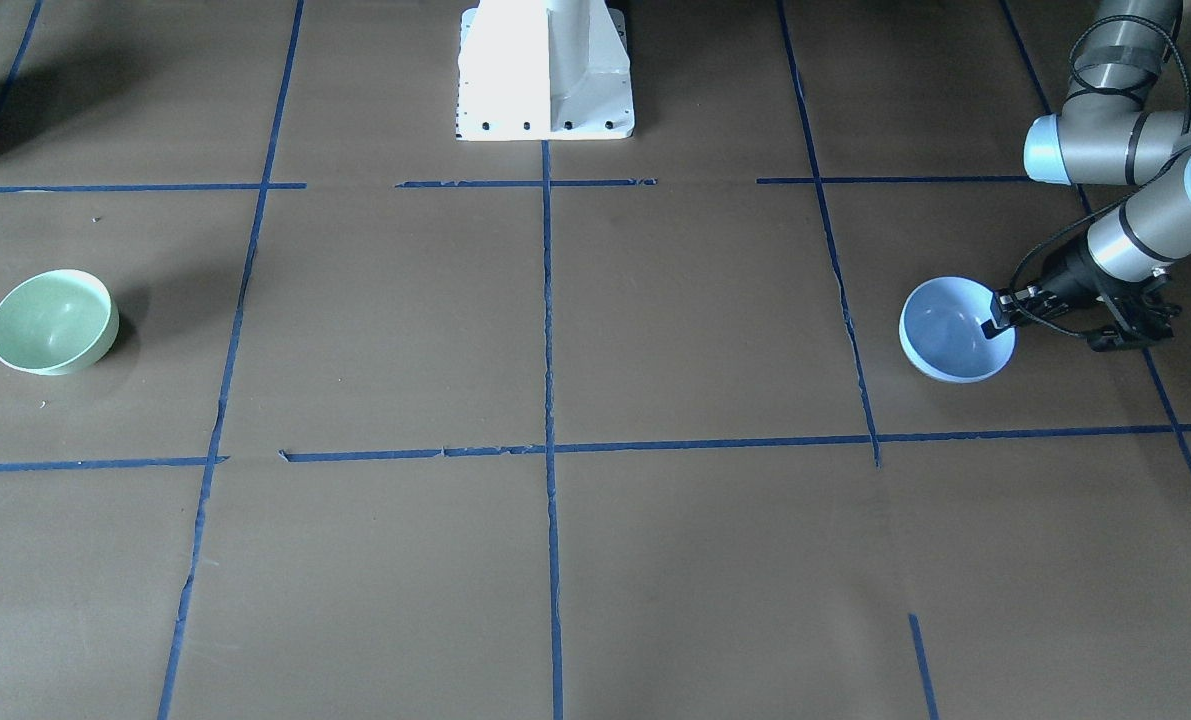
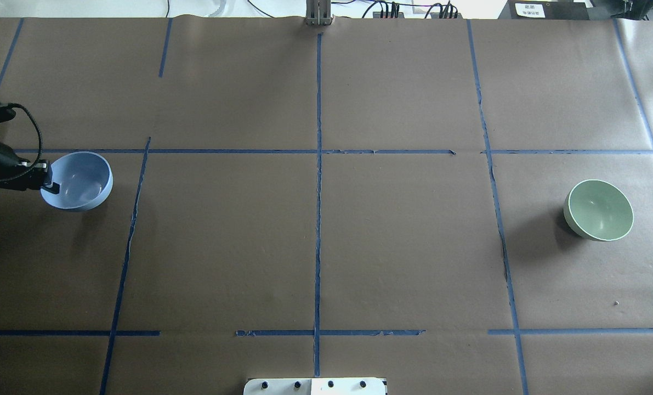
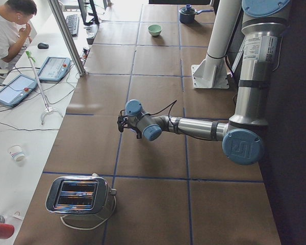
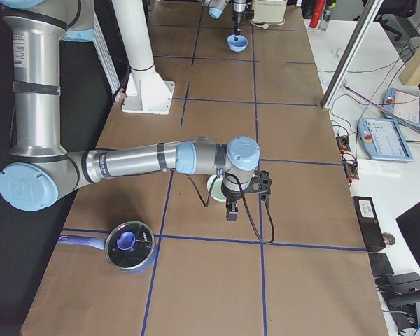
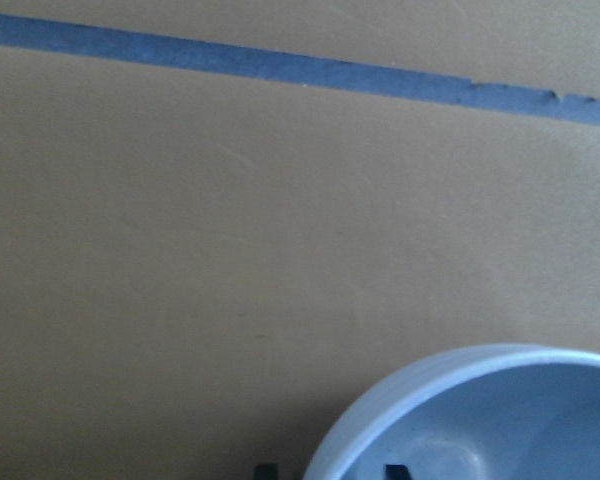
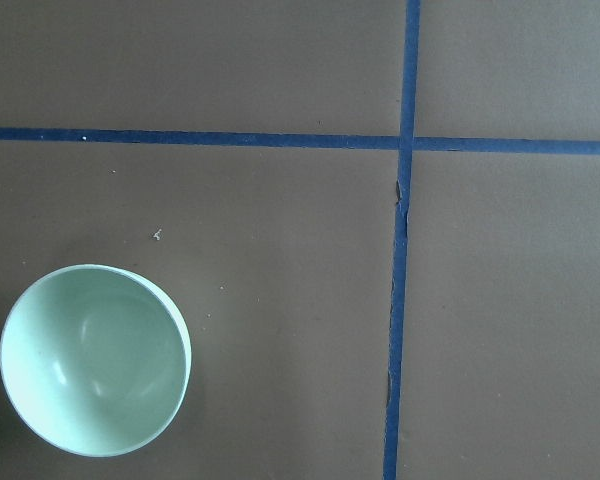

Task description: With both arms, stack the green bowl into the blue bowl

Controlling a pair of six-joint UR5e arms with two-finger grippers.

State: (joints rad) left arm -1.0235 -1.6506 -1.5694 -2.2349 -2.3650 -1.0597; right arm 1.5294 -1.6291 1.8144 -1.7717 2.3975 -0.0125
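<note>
"Exterior left, nearest item first: what is entered?"

"Item one: chrome two-slot toaster (image 3: 79, 196) on the table's near end, with its cord looped under it. Surface: brown paper (image 3: 153, 158) over the whole table, squared off by blue tape lines (image 3: 186, 153) that are torn in places."

"Next out?"

"Item two: the left arm (image 3: 194, 126), reaching low across the paper. Its left gripper (image 1: 995, 322) is at the blue bowl (image 1: 945, 335). In the left wrist view one fingertip (image 5: 266, 471) shows outside the rim and one inside, with a gap on either side of the wall, so the jaws are parted and not pressing. The bowl sits mouth up near the table's left end, just beside a tape line."

"Midway?"

"One white pedestal (image 3: 210, 76) with a flat foot, at the robot's edge."

"Far end?"

"The green bowl (image 3: 154, 29), mouth up, well apart from the blue one. The right arm (image 4: 140, 159) reaches out beside it and the right gripper (image 4: 232, 210) points down near it, the bowl partly hidden behind the wrist in the exterior right view. Whether it is parted or closed, cannot tell. Beyond that, a lidded pot (image 3: 187, 14)."

"Room?"

"A white bench (image 3: 10, 127) runs along the operators' side. On it are a paper cup (image 3: 16, 152), two pendants (image 3: 55, 68), a keyboard (image 3: 73, 23) and a mouse (image 3: 43, 45). One seated person (image 3: 10, 30) in white, hand at the mouth."
</note>
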